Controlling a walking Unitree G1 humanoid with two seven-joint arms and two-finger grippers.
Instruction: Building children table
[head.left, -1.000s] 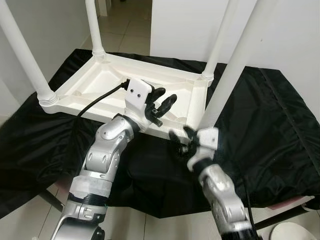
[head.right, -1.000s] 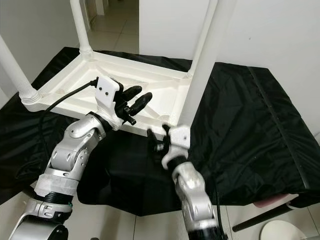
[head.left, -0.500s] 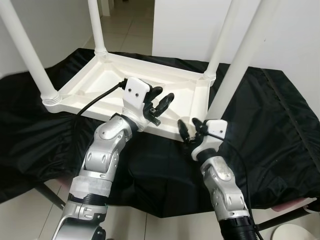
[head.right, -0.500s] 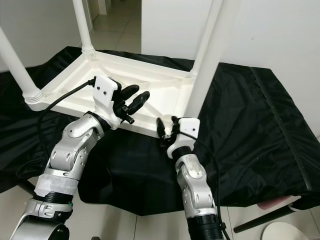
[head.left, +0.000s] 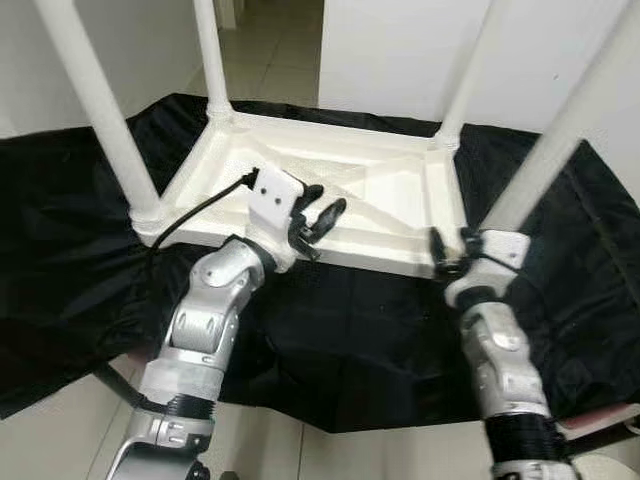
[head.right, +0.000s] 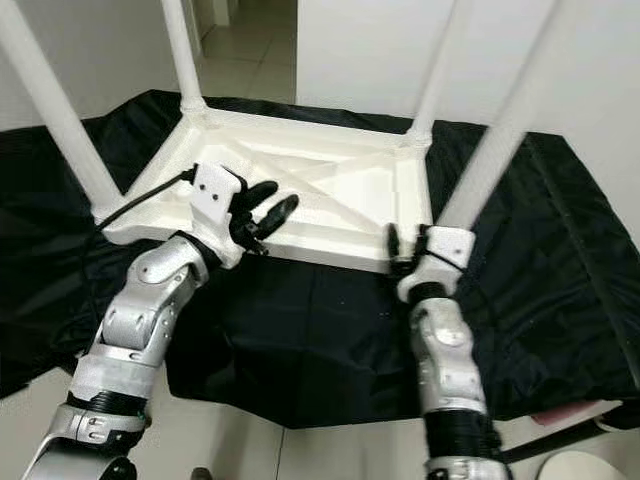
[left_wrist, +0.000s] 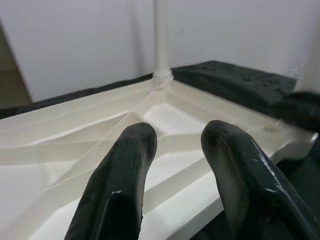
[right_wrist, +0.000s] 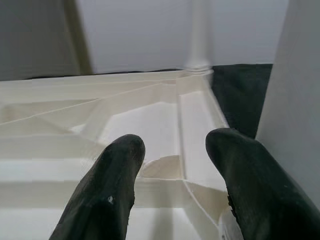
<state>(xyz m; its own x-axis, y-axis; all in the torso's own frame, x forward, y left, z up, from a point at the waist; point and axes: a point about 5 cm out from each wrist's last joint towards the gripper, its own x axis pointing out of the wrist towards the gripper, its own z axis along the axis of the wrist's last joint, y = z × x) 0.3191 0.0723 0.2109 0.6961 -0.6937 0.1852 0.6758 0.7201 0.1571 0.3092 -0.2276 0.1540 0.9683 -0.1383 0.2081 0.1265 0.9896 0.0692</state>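
Observation:
A white plastic children's table (head.left: 385, 190) lies upside down on a black cloth (head.left: 340, 340), its four white legs standing up. My left gripper (head.left: 318, 215) is open just above the table's near rim, left of centre; in the left wrist view the fingers (left_wrist: 125, 165) frame the ribbed underside (left_wrist: 165, 115). My right gripper (head.left: 448, 252) is open at the table's near right corner, beside the base of the near right leg (head.left: 565, 140). That leg fills one side of the right wrist view, next to the fingers (right_wrist: 240, 170).
The near left leg (head.left: 100, 110) stands close to my left arm. White walls rise behind, and a tiled floor (head.left: 270, 50) leads away past the far left leg (head.left: 212, 60). A white round object (head.right: 580, 468) sits on the floor at the lower right.
The camera has shifted, so the table now sits further right. My right gripper has moved across from the table's near edge to its near right corner. The left gripper keeps its place over the rim.

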